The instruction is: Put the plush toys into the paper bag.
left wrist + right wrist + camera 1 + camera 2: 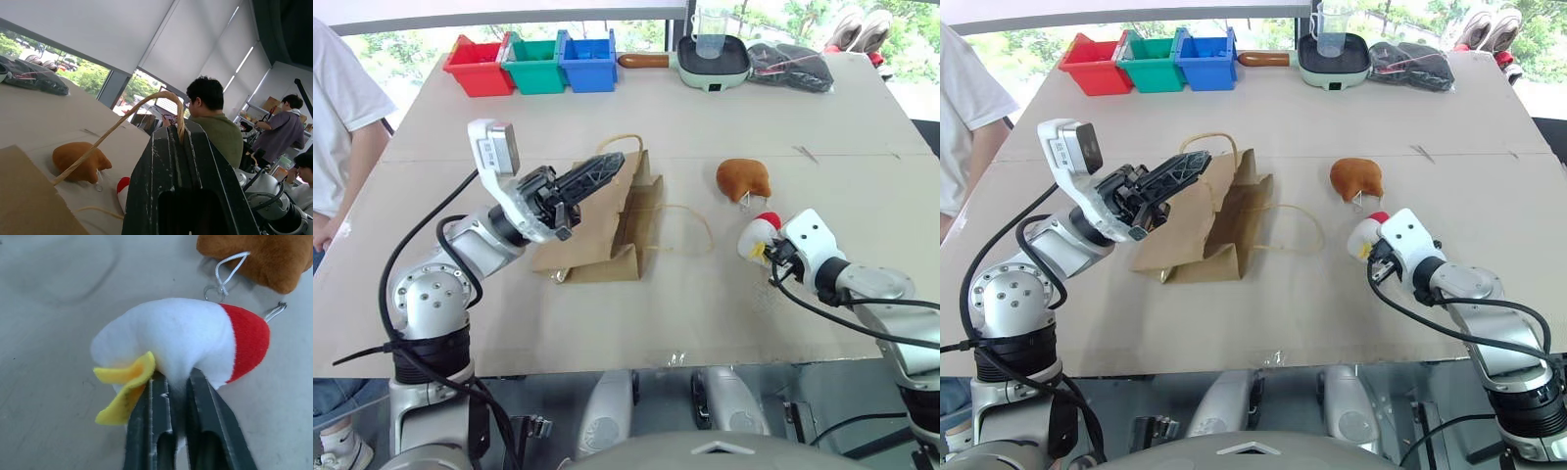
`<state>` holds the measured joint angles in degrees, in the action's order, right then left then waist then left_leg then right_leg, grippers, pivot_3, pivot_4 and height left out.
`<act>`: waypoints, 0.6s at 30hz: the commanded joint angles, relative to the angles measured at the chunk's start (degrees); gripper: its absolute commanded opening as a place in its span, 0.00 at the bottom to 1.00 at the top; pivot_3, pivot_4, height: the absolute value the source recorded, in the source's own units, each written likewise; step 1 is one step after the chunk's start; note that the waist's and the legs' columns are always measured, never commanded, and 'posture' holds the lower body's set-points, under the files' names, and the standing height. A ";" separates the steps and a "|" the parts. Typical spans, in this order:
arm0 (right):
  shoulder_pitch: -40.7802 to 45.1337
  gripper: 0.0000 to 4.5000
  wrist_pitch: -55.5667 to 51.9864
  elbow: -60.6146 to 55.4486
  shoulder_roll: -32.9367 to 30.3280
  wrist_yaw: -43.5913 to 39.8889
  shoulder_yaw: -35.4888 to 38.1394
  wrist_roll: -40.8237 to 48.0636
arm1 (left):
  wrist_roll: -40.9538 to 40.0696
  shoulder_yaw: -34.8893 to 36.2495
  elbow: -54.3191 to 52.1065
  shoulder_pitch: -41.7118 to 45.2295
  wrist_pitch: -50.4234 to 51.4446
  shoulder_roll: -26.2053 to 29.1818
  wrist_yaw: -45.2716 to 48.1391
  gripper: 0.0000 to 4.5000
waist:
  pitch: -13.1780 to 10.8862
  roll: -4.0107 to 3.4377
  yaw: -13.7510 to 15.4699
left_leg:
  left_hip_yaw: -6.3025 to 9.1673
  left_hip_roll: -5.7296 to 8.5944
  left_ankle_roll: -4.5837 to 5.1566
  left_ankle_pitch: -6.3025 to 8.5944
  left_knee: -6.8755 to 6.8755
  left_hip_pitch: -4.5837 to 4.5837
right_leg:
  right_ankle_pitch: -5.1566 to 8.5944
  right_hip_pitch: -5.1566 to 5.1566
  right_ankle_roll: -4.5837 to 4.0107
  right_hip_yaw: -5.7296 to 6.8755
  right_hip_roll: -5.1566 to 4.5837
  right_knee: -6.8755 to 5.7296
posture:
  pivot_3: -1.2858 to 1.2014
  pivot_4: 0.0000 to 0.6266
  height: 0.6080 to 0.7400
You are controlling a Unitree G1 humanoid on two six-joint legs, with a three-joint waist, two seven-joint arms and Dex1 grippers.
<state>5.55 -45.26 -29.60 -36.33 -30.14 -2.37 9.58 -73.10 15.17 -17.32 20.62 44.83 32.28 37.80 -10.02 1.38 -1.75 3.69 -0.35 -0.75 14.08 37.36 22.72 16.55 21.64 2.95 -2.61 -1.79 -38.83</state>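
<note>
1. Left end effector [607,164] pinches a cord handle [122,125] of the paper bag [597,230], which is partly raised mid-bench [705,313].
2. Right end effector [178,382] is clamped on the white rocket toy [181,340], on the bench right of the bag.
3. The orange toy [743,179] rests just beyond the rocket.

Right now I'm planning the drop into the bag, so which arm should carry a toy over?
The right. Its end effector is shut on the white rocket toy, near the paper bag. The left end effector holds a bag handle, lifting that side.
</note>
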 commanded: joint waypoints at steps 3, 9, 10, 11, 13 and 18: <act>4.44 0.01 12.82 -4.61 2.95 -8.69 3.63 9.38 | -0.46 0.72 -2.91 0.23 0.56 1.55 1.78 0.00 | -0.12 -0.11 -0.44 | 0.01 -0.02 0.00 0.00 -0.01 0.01 | 0.00 0.02 0.00 -0.01 0.01 -0.01 | 0.52 0.24 1.00; 20.21 0.01 9.93 1.00 6.91 -11.62 -2.62 13.08 | 1.19 -0.87 -2.99 0.83 0.66 2.00 3.61 0.00 | -0.19 -0.20 -0.32 | 0.14 -0.05 0.00 0.00 -0.04 0.04 | 0.00 0.05 -0.01 0.06 0.04 -0.02 | 0.52 0.24 1.00; 22.83 0.01 10.74 3.73 6.80 -13.93 -6.01 11.65 | 1.71 -1.20 -2.99 1.20 0.42 1.76 3.67 0.00 | -0.19 -0.20 -0.21 | 0.18 -0.04 0.00 0.00 -0.04 0.06 | 0.00 0.05 -0.01 0.09 0.01 -0.02 | 0.52 0.24 1.00; 24.72 0.01 12.26 6.18 6.10 -16.72 -9.67 9.71 | 2.14 -1.42 -2.82 1.76 0.14 1.51 3.68 0.00 | -0.19 -0.20 -0.14 | 0.21 -0.04 0.00 0.00 -0.05 0.08 | 0.00 0.05 -0.01 0.11 -0.01 0.00 | 0.52 0.24 1.00; 27.52 0.01 15.67 11.53 5.80 -21.22 -15.83 6.44 | 2.30 -1.56 -2.51 3.32 -0.23 1.02 3.26 0.00 | -0.20 -0.20 -0.03 | 0.21 -0.01 0.00 0.00 -0.06 0.11 | 0.00 0.05 -0.01 0.13 -0.05 0.04 | 0.52 0.24 1.00; 31.16 0.01 21.56 20.57 8.86 -24.19 -19.76 3.46 | 2.77 -1.50 -2.41 4.59 -0.16 0.71 3.30 0.00 | -0.21 -0.19 -0.22 | 0.22 -0.01 0.00 0.00 -0.06 0.14 | 0.00 0.06 -0.01 0.15 -0.10 0.06 | 0.52 0.24 1.00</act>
<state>34.62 -26.43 -9.08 -27.95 -53.44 -22.61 13.60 -70.09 12.94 -18.38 24.60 45.41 33.04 40.83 -10.23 1.18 -1.97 3.91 -0.36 -0.75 14.07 37.30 22.87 16.54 21.70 2.94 -2.47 -1.89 -38.78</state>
